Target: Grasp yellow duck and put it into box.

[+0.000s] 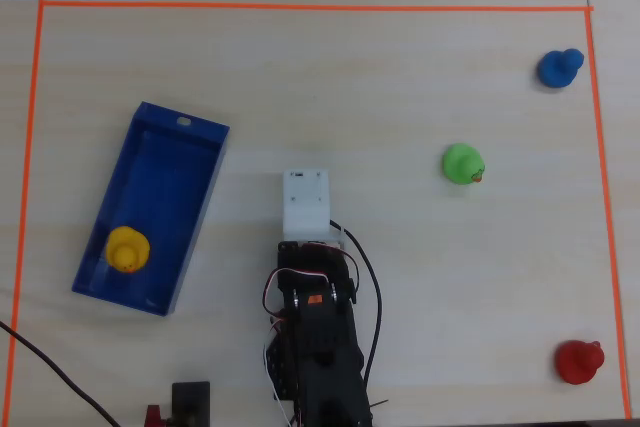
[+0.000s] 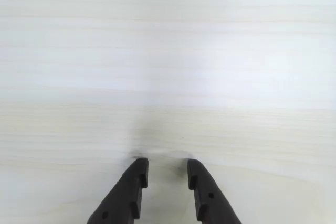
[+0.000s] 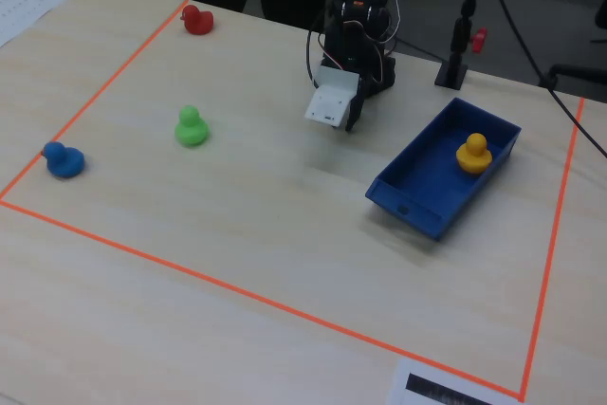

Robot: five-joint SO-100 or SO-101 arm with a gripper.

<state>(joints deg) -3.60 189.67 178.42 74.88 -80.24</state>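
The black two-finger gripper (image 2: 167, 167) hangs over bare pale wood in the wrist view, its two dark fingers (image 2: 135, 182) parted by a narrow gap with nothing between them, so it is slightly open and empty. In the overhead view the white block of the wrist (image 1: 305, 204) hides the fingertips, and behind it the black arm (image 1: 318, 337) with its loose cables runs down to the bottom edge of the picture.

Taking the long rectangular shallow blue plastic box (image 1: 190, 202) as the landmark: in the overhead view the arm stands just to the right of it, not touching. The small rounded yellow toy duck (image 1: 128, 249) sits upright inside the box, at the lower short end, away from the end wall that has the small hole. The fixed view shows the same, the yellow duck (image 3: 472, 153) resting on the floor of the box (image 3: 417, 211) near its far end.

Farther right of the box in the overhead view, past the arm, sits a small green toy duck (image 1: 463, 163). A small blue toy duck (image 1: 559, 68) lies well beyond that, toward the upper right corner, and a small red toy duck (image 1: 579, 361) lies toward the lower right corner. An orange tape line (image 1: 300, 6) frames the light wooden table (image 1: 330, 87), enclosing the box and all the ducks.
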